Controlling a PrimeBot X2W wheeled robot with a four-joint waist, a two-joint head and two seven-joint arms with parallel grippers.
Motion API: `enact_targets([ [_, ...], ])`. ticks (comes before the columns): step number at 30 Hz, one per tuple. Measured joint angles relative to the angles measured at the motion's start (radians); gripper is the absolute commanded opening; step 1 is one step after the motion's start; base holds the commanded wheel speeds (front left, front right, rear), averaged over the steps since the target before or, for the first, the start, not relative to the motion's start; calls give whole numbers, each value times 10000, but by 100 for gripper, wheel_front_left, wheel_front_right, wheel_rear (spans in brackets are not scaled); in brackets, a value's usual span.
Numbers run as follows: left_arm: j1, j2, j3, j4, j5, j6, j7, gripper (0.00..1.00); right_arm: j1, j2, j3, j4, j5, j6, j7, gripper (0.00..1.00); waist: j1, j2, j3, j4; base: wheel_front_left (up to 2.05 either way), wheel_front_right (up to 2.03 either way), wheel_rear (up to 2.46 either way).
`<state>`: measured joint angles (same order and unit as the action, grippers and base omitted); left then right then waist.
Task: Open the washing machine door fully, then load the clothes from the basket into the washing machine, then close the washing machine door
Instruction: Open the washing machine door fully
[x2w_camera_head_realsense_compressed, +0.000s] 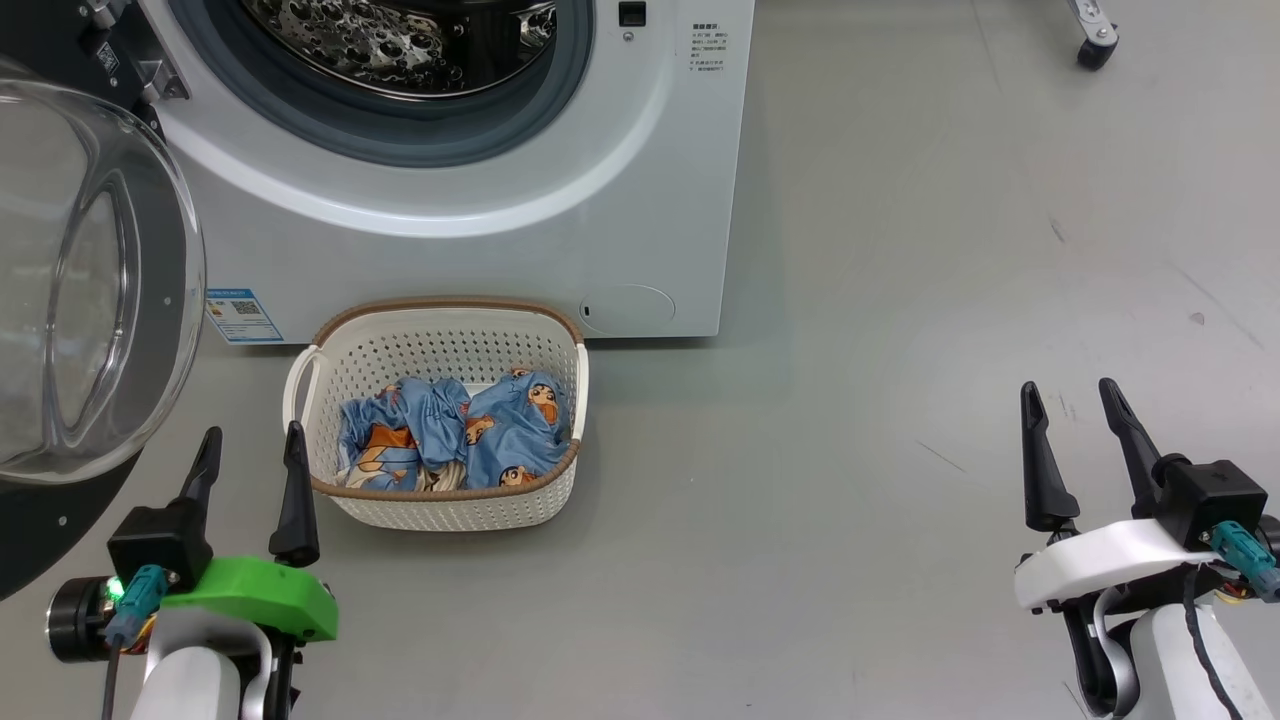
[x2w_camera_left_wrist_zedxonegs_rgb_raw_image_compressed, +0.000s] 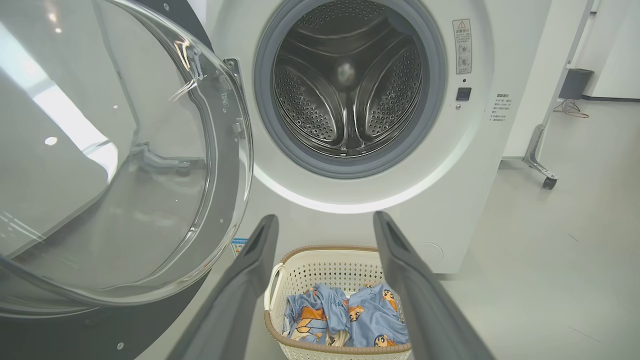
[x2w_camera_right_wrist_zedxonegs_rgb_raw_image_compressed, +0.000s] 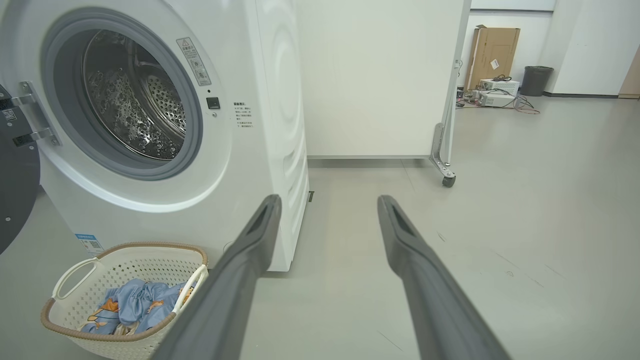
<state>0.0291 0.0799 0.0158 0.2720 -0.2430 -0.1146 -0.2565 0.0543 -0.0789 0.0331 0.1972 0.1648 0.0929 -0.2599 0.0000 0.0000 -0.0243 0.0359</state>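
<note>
Left gripper (x2w_camera_head_realsense_compressed: 253, 432): jaws spread wide, empty, high above the floor (x2w_camera_head_realsense_compressed: 850, 450) just left of the basket (x2w_camera_head_realsense_compressed: 450, 512). Its inner finger is well above the basket's height and short of it. Right gripper (x2w_camera_head_realsense_compressed: 1067, 387): jaws also wide apart, empty, well off to the basket's right. The clothes (x2w_camera_head_realsense_compressed: 470, 430) are bunched inside the basket. Behind it is the washing machine (x2w_camera_head_realsense_compressed: 640, 200) with its drum (x2w_camera_head_realsense_compressed: 400, 40) exposed. The washing machine door (x2w_camera_head_realsense_compressed: 90, 280) is swung out to the left, ahead of the left gripper.
</note>
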Motion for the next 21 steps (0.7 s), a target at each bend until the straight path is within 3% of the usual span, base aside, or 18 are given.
enact_targets([
  [21,131,-2,98,-228,140,-4,0,100,164,35,35,0,-100,-151,0,100,0,0,35,62,0,0,0],
])
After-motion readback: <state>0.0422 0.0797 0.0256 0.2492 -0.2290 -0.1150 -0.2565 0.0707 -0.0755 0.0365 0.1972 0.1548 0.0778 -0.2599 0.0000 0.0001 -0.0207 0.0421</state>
